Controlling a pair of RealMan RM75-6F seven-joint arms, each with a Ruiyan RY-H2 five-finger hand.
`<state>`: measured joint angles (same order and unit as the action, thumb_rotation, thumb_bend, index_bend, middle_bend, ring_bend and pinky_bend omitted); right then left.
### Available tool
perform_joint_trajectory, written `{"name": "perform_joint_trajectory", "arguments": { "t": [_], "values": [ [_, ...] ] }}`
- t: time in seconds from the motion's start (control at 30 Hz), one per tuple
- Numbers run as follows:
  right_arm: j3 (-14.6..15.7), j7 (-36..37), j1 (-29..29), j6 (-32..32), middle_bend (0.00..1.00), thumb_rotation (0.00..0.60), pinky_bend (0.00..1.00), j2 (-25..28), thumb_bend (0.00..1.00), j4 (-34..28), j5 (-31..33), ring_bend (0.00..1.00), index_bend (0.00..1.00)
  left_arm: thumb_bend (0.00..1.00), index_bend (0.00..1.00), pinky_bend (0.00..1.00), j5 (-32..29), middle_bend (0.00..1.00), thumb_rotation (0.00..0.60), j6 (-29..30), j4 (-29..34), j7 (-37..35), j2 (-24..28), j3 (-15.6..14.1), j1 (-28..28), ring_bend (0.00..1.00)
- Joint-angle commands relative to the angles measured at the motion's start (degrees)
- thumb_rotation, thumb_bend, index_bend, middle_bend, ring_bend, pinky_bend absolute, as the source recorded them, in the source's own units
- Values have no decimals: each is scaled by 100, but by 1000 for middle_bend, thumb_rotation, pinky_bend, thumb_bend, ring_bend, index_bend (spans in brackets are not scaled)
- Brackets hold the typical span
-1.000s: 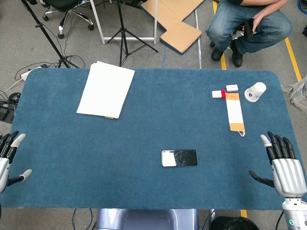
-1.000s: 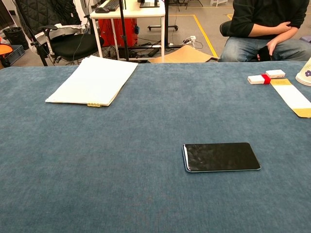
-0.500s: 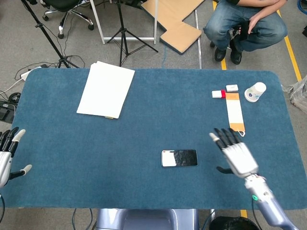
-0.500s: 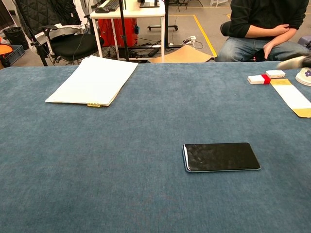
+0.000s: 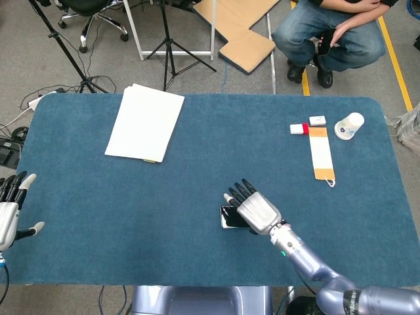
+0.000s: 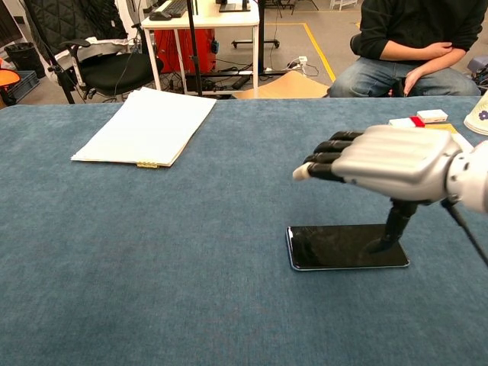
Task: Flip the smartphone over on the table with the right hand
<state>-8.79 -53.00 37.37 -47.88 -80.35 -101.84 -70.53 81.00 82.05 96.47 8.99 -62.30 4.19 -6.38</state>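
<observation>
The black smartphone lies flat, screen up, on the blue table near the front middle. My right hand hovers palm down over it, fingers stretched out toward the left, holding nothing. Its thumb points down and is still in the air, not touching the phone. From the head view, the right hand covers most of the smartphone; only the left end shows. My left hand stays open at the table's left edge, fingers spread.
A stack of white paper lies at the back left. At the back right are a paper cup, an orange-and-white strip and small white boxes. A person sits beyond the far edge.
My right hand has swept from the table's right edge leftward to above the phone, its thumb still in the air. The phone and left hand stay put.
</observation>
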Motion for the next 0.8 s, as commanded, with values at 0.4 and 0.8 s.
{"name": "perform_joint_trajectory", "arguments": {
  "t": [0.4, 0.8],
  "values": [
    [405, -1026, 721, -49, 162, 600, 0, -817, 0, 519, 1188, 0, 181, 0, 0, 0, -36, 0, 600, -67, 3, 55, -25, -7, -62, 0],
    [698, -1085, 995, -220, 219, 600, 0, -972, 0, 905, 1690, 0, 204, 0, 0, 0, -164, 0, 600, -161, -59, 5, -25, 26, -117, 0]
  ]
}}
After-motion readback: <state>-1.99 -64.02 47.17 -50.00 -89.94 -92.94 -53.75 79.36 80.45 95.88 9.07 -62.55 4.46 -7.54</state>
